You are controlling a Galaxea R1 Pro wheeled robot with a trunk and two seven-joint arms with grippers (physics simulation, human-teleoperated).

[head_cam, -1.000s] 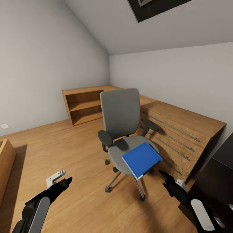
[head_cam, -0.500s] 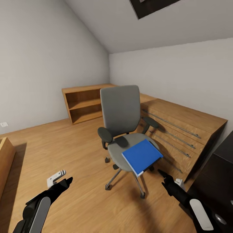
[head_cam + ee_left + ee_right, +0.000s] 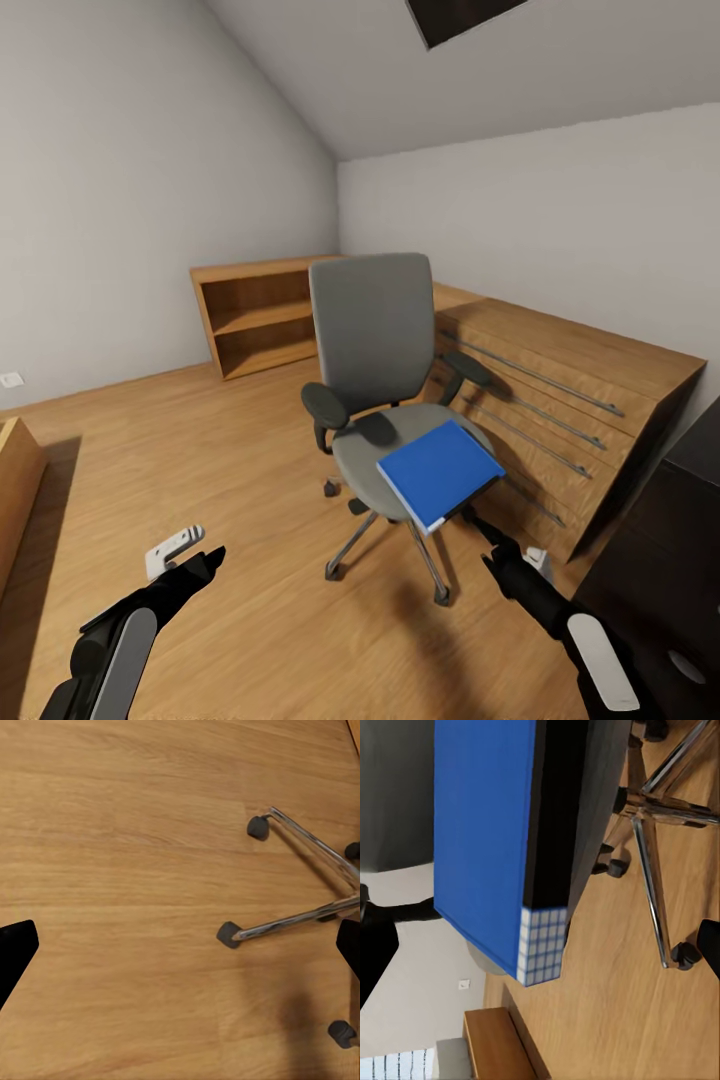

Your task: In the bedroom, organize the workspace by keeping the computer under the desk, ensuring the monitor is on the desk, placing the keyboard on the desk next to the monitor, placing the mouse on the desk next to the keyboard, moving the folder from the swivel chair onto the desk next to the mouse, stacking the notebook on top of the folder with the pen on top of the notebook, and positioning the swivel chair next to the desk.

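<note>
The grey swivel chair (image 3: 372,345) stands mid-floor on its metal base (image 3: 300,919). A bright-blue folder (image 3: 438,472) lies on the seat and overhangs its front right edge. My right gripper (image 3: 503,543) is open, low and just right of that overhanging corner, not touching it. In the right wrist view the folder (image 3: 484,832) is close ahead, its pale edge and dark spine facing my open right gripper (image 3: 540,941). My left gripper (image 3: 200,546) hangs open over bare floor left of the chair. Its wrist view looks down between the spread fingers of the left gripper (image 3: 180,949) at the castors.
A black desk unit (image 3: 685,500) sits at the right edge, close to my right arm. Low wooden drawers (image 3: 560,400) run along the right wall, and open wooden shelving (image 3: 255,315) stands in the far corner. Another wooden piece (image 3: 15,480) is at the left edge.
My right gripper has moved forward and left, closer to the folder's overhanging corner. The head view has shifted slightly. The left arm, chair and folder have not moved.
</note>
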